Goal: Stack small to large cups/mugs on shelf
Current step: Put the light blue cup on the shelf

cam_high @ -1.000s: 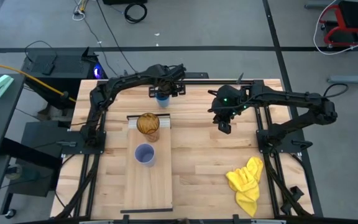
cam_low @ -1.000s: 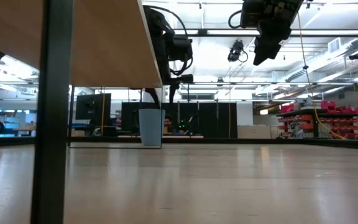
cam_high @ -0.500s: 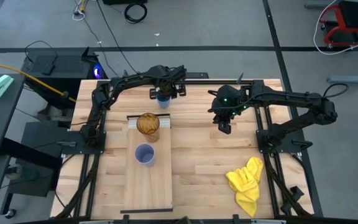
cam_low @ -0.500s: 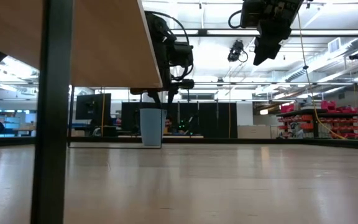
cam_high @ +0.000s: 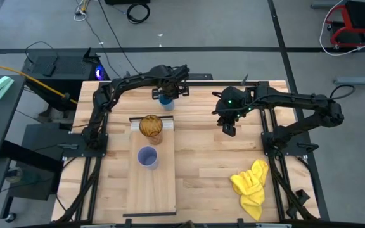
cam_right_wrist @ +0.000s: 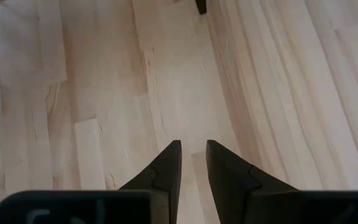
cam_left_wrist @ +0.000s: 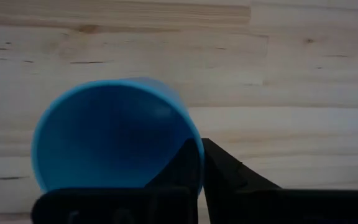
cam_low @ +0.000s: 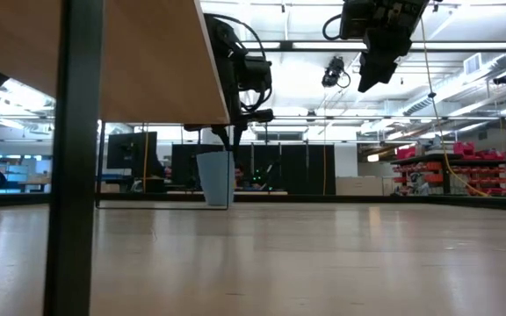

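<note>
The short blue cup (cam_high: 165, 100) is tilted in my left gripper, over the table top near the far edge, just beyond the shelf (cam_high: 152, 183). My left gripper (cam_high: 165, 94) comes down on it from above and is shut on its wall (cam_left_wrist: 114, 137). On the shelf, the amber tumbler (cam_high: 151, 126) stands at the far end, and the lavender cup (cam_high: 147, 157) stands just nearer. My right gripper (cam_high: 228, 129) hangs open above bare wood right of the middle, nothing between its fingers (cam_right_wrist: 192, 155). My left gripper pinches the blue cup's wall at the rim (cam_left_wrist: 194, 134), one finger inside the cup and the other finger (cam_left_wrist: 229, 171) outside it. The fingers point steeply down from above. The cup's base is tipped, not flat on the table (cam_low: 215, 202).
A yellow cloth (cam_high: 251, 183) lies crumpled near the table's near right corner. In the low view, the shelf's underside (cam_low: 148, 61) and its dark leg (cam_low: 73, 175) fill the left side. Bare wood lies between the shelf and the cloth.
My left gripper has shut on the blue cup's wall: its fingers stood apart over the rim a second ago and are now together on it. The arm itself has stayed in place, and the cup has tipped.
</note>
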